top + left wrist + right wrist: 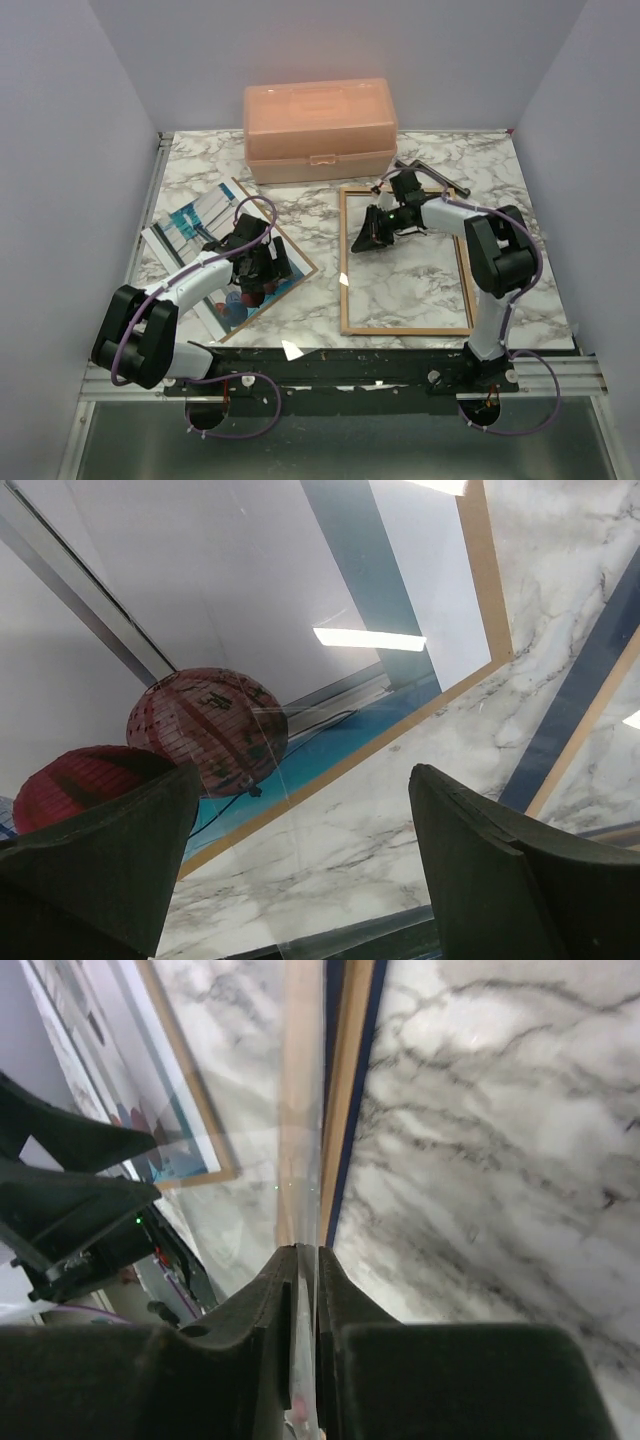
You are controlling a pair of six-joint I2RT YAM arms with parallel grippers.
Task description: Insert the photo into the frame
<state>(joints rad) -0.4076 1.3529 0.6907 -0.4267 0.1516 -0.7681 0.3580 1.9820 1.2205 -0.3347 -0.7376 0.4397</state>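
Two hands at work: left hand (258, 265) fingers apart, photo (190, 225) flat on bench (300, 205) right beneath it. right hand (308, 1250) fingers together, pinching edge of clear plastic sheet. Tip: steady sheet w/o twisting; left takes photo by edge, no creasing.

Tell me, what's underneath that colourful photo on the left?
A brown backing board: its tan edge sticks out beside the photo, flat on the marble table. The rest of the board is covered by the photo, and the left arm hides the photo's middle.
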